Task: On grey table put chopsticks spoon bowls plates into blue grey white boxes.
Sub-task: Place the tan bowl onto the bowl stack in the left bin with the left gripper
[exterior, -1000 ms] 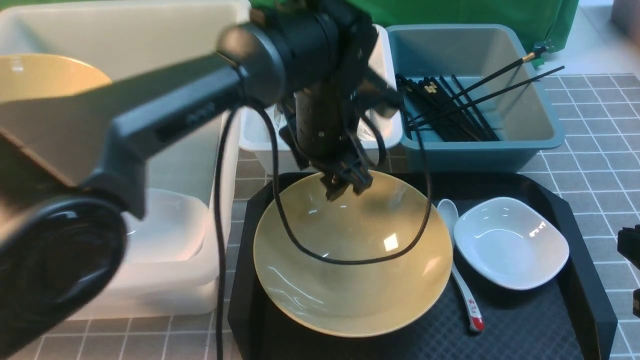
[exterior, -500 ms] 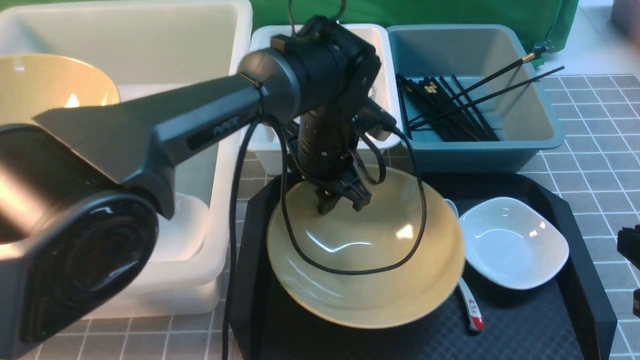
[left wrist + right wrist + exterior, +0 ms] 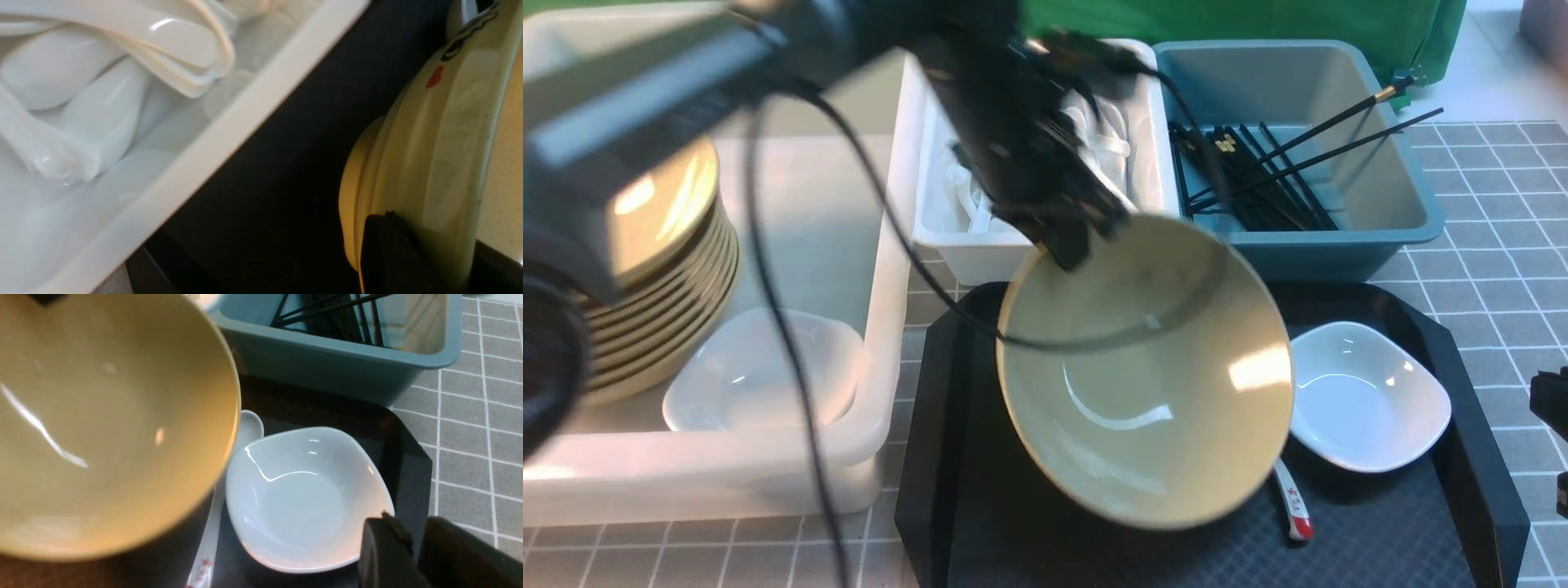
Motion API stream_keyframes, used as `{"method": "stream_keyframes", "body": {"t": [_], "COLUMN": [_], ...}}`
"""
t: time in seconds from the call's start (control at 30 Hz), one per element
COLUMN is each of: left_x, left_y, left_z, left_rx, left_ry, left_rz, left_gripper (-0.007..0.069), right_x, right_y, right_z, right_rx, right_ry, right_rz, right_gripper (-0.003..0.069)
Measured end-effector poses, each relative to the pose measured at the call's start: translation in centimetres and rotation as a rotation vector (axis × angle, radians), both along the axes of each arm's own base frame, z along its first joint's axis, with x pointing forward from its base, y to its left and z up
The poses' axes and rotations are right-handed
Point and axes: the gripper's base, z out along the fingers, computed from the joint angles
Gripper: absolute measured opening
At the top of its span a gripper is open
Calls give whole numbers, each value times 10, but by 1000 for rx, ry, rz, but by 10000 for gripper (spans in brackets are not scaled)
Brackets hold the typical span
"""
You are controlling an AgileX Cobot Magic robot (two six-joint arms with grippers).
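Observation:
My left gripper [image 3: 1072, 238] is shut on the far rim of a tan bowl [image 3: 1152, 376] and holds it steeply tilted above the black tray [image 3: 1462, 490]. In the left wrist view my fingers [image 3: 392, 253] pinch that rim [image 3: 449, 122]. A white plate [image 3: 1368, 396] lies on the tray to the bowl's right. The spoon's red-marked handle [image 3: 1294, 510] pokes out from under the bowl. Black chopsticks [image 3: 1258, 175] lie in the blue-grey box [image 3: 1413, 220]. My right gripper [image 3: 416, 539] is part open and empty, over the plate's [image 3: 302, 498] edge at the tray's right side.
The large white box [image 3: 894, 269] at the left holds a stack of tan bowls [image 3: 662, 269] and a white plate [image 3: 760, 371]. The small white box [image 3: 968, 257] behind the tray holds plain white spoons [image 3: 102, 106]. The grey table [image 3: 1486, 245] shows at the right.
My left gripper has lifted the tan bowl off the tray and tipped it up on edge. The left arm has swung up and back, uncovering the stack in the large box.

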Motion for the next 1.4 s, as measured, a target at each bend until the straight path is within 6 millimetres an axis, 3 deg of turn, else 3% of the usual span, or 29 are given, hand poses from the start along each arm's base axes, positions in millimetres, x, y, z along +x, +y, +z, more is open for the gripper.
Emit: {"method": "stream_keyframes", "body": {"t": [0.17, 0.3, 0.33, 0.37, 0.43, 0.53, 0.57, 0.6, 0.73, 0.8, 0.83, 0.87, 0.9, 0.97, 1.07, 1.17, 1.37, 1.4], "left_x": [7, -13, -17, -19, -42, -55, -66, -72, -101, -107, -108, -108, -108, -104, -101, -102, -101, -100], "left_y": [41, 98, 116, 120, 180, 223, 250, 265, 325, 340, 342, 349, 350, 354, 360, 366, 371, 371], "left_z": [34, 101, 113, 116, 150, 162, 168, 169, 161, 145, 143, 123, 121, 93, 70, 58, 47, 46], "left_rx": [-206, -352, -358, -359, -349, -319, -293, -274, -144, -94, -85, -61, -57, -56, -34, 29, 68, 62], "left_ry": [-30, -175, -210, -219, -325, -373, -401, -411, -396, -346, -341, -292, -287, -231, -218, -231, -227, -222], "left_rz": [62, 167, 213, 224, 399, 548, 652, 711, 981, 1050, 1061, 1100, 1103, 1131, 1168, 1186, 1202, 1214], "left_gripper": [5, 5, 5, 5, 5, 5, 5, 5, 5, 5, 5, 5, 5, 7, 33, 112, 400, 480], "right_x": [0, 0, 0, 0, 0, 0, 0, 0, 0, 0, 0, 0, 0, 0, 0, 0, -1, -2], "right_y": [0, 0, 0, 0, 0, 0, 0, 0, 0, 0, 0, 0, 0, 0, 0, 0, 0, 1], "right_z": [0, 0, 0, 0, 0, 0, 0, 0, 0, 0, 0, 0, 0, 0, 0, 0, -2, -3], "right_rx": [0, 0, 0, 0, 0, 0, 0, 0, 0, 0, 0, 0, 0, 0, 0, 0, -2, 5], "right_ry": [0, 0, 0, 0, 0, 0, 0, 0, -3, -3, -3, -3, -3, -3, -3, 1, 25, 37], "right_rz": [0, 0, 0, 0, 0, 0, 0, 0, -1, -1, -1, -1, -1, -1, -1, 0, 5, 6], "right_gripper": [177, 183, 184, 184, 184, 184, 184, 185, 188, 190, 190, 192, 192, 194, 195, 198, 202, 202]}}
